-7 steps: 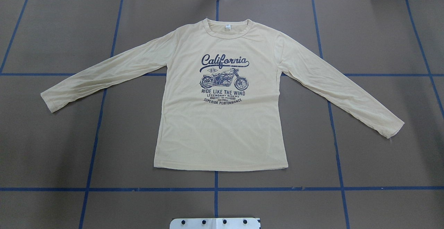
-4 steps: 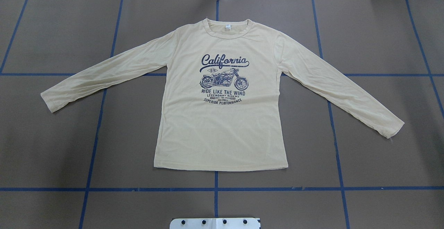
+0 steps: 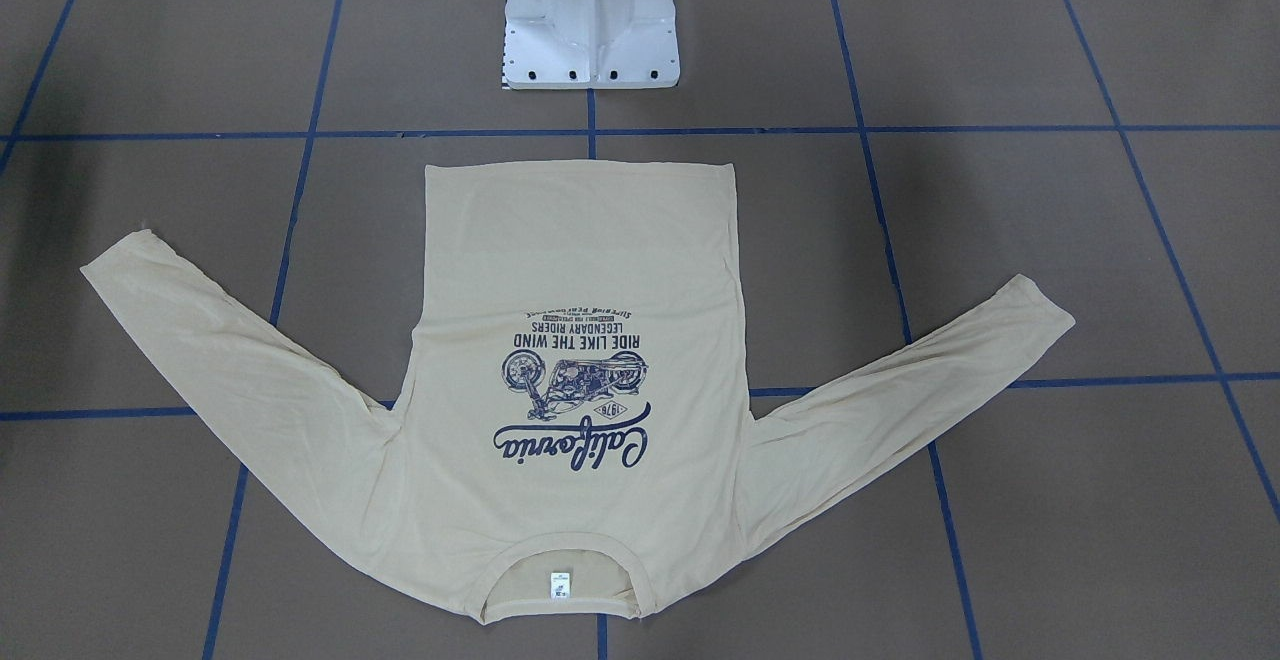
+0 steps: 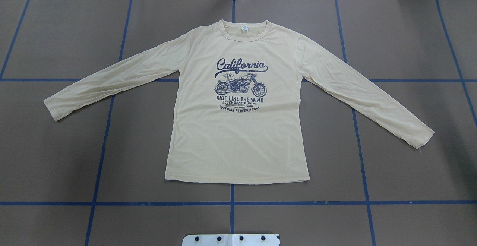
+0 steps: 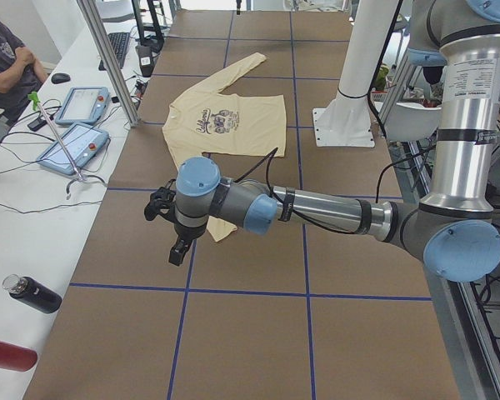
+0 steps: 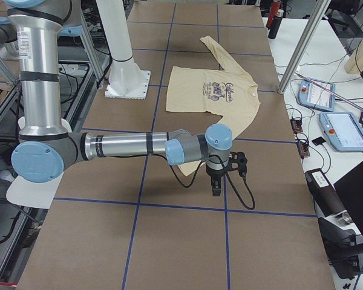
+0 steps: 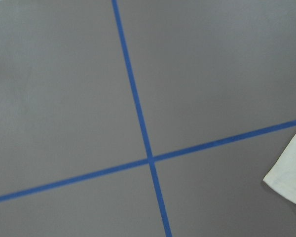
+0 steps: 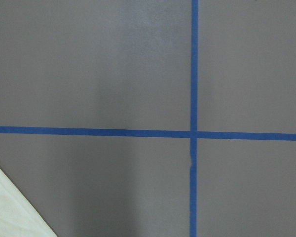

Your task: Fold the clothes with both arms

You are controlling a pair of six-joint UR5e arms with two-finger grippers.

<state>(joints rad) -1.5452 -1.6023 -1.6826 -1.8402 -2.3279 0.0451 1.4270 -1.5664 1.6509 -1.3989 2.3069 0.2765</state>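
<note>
Cream-yellow T-shirt (image 4: 238,145) flat on the brown table (image 4: 48,164), print up, sleeves spread, my left gripper (image 5: 177,252) and right gripper (image 6: 216,188) hovering beside the cuffs, claw openings I cannot tell from side views.

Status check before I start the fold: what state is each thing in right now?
T-shirt: unfolded, flat on the table, print up, both sleeves spread out.
left gripper: pointing down over bare table beside the T-shirt, not touching it; open or shut cannot be told.
right gripper: pointing down over bare table beside the T-shirt, not touching it; open or shut cannot be told.
</note>
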